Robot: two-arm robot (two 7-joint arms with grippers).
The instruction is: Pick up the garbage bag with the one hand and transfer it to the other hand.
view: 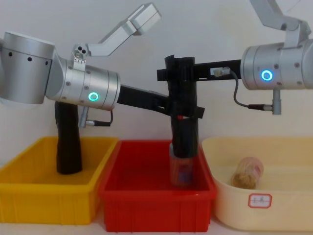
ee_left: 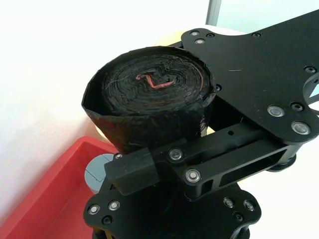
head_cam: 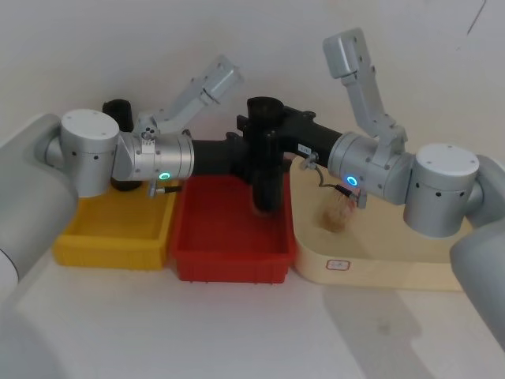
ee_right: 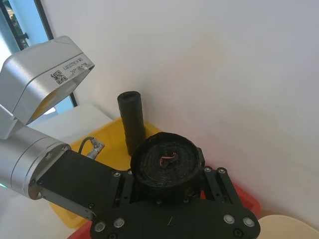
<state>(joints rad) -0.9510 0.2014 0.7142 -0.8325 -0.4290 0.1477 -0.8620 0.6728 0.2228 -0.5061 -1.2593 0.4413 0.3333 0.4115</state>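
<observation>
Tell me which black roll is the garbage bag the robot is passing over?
Find the red bin in the middle. The garbage bag stands upright above it, with the left gripper and right gripper both at it. It has a curled red strand on its top end; the plain roll stands alone in the yellow bin.

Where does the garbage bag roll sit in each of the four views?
Head: garbage bag upright at centre, above the red bin.
Left wrist: upper left, its end face.
Right wrist: lower centre, its end face.
Chest: centre, standing over the red bin.
Shared landmark: the red bin.
</observation>
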